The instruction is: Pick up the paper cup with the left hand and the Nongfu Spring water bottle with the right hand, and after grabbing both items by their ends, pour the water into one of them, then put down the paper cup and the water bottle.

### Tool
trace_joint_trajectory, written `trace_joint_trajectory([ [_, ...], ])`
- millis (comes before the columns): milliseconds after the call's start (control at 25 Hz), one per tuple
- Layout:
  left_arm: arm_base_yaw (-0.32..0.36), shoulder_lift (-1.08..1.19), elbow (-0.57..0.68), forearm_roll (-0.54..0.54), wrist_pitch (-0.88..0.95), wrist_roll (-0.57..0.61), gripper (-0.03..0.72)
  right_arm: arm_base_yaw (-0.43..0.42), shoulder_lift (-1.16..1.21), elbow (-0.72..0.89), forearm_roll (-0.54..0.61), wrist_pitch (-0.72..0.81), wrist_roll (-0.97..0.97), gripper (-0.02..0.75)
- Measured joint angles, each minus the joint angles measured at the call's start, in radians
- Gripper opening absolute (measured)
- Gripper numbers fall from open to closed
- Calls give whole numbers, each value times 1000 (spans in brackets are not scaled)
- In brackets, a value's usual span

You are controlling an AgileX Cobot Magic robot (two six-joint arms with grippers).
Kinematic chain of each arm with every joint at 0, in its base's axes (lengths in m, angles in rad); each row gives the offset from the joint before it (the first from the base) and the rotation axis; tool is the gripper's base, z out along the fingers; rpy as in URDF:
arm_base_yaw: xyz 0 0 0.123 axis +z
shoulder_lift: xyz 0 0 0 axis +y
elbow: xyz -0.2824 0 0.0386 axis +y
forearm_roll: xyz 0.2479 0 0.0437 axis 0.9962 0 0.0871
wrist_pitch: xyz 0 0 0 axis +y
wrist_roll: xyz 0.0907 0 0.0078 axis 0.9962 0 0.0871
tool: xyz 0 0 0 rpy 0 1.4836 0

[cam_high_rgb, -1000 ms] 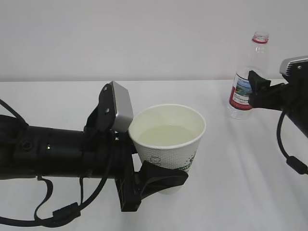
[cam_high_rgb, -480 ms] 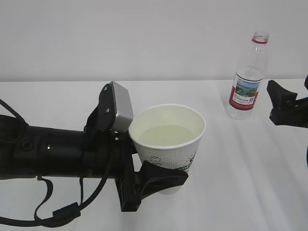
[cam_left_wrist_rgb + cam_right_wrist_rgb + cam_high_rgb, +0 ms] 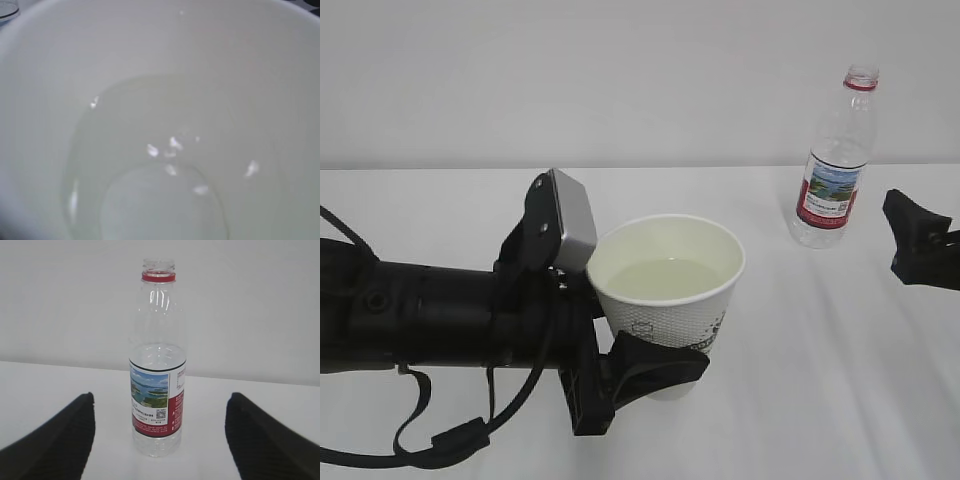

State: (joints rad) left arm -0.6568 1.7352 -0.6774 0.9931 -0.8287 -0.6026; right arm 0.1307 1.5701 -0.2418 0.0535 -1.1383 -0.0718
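Your left hand (image 3: 650, 370) grips the cup (image 3: 670, 300) low on its wall, upright above the table (image 3: 800, 380); water (image 3: 665, 278) pools inside. Your right hand (image 3: 920, 240) stands open, clear of the uncapped bottle (image 3: 832, 160), which stands upright at the table's far right.

The left hand (image 3: 638, 372) is reaching in horizontally from the left, its fingers (image 3: 660, 366) clamping a load; the right hand (image 3: 159, 440) is hovering, fingers (image 3: 55, 440) spread wide.

Paper cup (image 3: 667, 290): white, upright, holding shallow water (image 3: 666, 276). Nongfu Spring water bottle (image 3: 833, 160): clear, uncapped, upright on counter (image 3: 820, 330), well apart.
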Motion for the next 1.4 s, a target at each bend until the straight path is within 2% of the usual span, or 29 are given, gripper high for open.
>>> trace_joint_trajectory([
  [200, 0, 0, 0, -67, 6, 60, 510, 0, 0, 0, 0, 0, 2, 604],
  [560, 0, 0, 0, -304, 18, 226, 510, 0, 0, 0, 0, 0, 4, 598],
  [680, 9, 0, 0, -363, 32, 249, 510, 0, 0, 0, 0, 0, 4, 596],
  [1000, 91, 0, 0, -486, 39, 279, 510, 0, 0, 0, 0, 0, 4, 596],
  [1400, 224, 0, 0, -531, 39, 289, 510, 0, 0, 0, 0, 0, 4, 595],
])
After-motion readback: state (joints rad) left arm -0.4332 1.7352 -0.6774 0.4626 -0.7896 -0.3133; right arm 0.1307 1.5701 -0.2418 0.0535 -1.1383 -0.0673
